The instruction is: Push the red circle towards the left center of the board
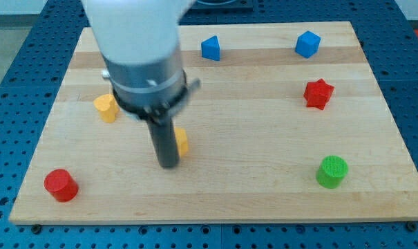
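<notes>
Since the red circle [61, 185] sits at the board [264, 194]'s bottom-left corner, well apart from my tip [168, 164], it looks light, rigid, likely to slide easily; I'd push its lower side. My tip is just beside a yellow block [182, 142]. No jaws here, just a bare rod, nothing held

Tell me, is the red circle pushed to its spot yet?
Not yet. Nothing looks done: the red circle sits near the board's bottom-left corner, below the left centre. In hand: my tip rests mid-board beside a yellow block, well to the right of the red circle and not touching it. Left to do: get my tip to the circle, probably below it, then push it up towards the left centre.
</notes>
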Action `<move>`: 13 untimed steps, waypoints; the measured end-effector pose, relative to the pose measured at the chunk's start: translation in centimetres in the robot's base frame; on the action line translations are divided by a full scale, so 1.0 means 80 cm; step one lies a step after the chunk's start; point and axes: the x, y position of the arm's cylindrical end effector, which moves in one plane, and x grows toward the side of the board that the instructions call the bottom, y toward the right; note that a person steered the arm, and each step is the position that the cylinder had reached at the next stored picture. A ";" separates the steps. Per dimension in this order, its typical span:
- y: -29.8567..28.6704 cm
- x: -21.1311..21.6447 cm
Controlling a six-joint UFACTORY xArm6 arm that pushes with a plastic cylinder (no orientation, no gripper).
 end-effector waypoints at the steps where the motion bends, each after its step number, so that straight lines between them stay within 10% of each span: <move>1: -0.061 -0.099; 2: -0.112 -0.175; 5: -0.108 -0.186; 9: -0.074 0.126; 13: -0.164 0.134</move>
